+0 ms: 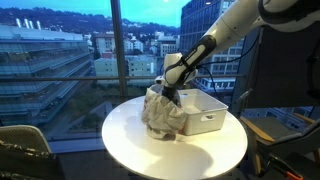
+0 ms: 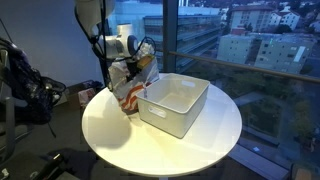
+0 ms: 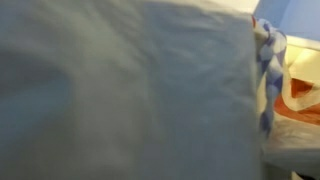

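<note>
A crumpled grey-beige plastic shopping bag (image 1: pixel 161 113) with orange and white patches (image 2: pixel 132 88) stands bunched on the round white table (image 1: pixel 175 150), against the side of a white rectangular bin (image 1: pixel 205 110). My gripper (image 1: pixel 171 93) is in the open top of the bag, with the jaw still nearly wide open; it also shows in an exterior view (image 2: pixel 137 62). The wrist view is almost filled by grey plastic (image 3: pixel 120 90), with a blue-and-white braided edge (image 3: pixel 267 70) at the right. The fingertips are hidden in the bag.
The white bin (image 2: pixel 175 103) sits in the middle of the table (image 2: pixel 120 130) and looks empty. Large windows stand behind the table. A dark chair (image 1: pixel 22 150) and equipment (image 2: pixel 30 95) stand beside it on the floor.
</note>
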Available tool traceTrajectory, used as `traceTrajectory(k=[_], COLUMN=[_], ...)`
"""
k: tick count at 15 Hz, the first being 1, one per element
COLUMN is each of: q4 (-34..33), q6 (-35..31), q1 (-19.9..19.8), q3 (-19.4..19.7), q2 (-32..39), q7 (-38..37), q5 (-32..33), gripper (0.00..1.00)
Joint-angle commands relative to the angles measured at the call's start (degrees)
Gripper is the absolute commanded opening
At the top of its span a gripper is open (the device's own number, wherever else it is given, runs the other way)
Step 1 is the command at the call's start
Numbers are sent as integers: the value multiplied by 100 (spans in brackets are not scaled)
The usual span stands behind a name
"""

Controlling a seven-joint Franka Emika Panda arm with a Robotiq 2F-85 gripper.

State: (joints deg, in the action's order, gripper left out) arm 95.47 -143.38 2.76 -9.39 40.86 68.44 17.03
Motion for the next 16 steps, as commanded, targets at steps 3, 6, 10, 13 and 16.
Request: traceTrajectory(k=[3,6,10,13,16], q4=[97,199,288,359,364], q6=[186,295,528,857,1324], q1=[-45,-55,-65,-77,-52], q3=[-17,-12,-30,-76,-80], q2=[-182,-317,-576,-904,-1250], q7=[130,44,-100,-193,-373], q5=[-107,-170,-342,-588,-838], gripper=[42,18,2,5,5])
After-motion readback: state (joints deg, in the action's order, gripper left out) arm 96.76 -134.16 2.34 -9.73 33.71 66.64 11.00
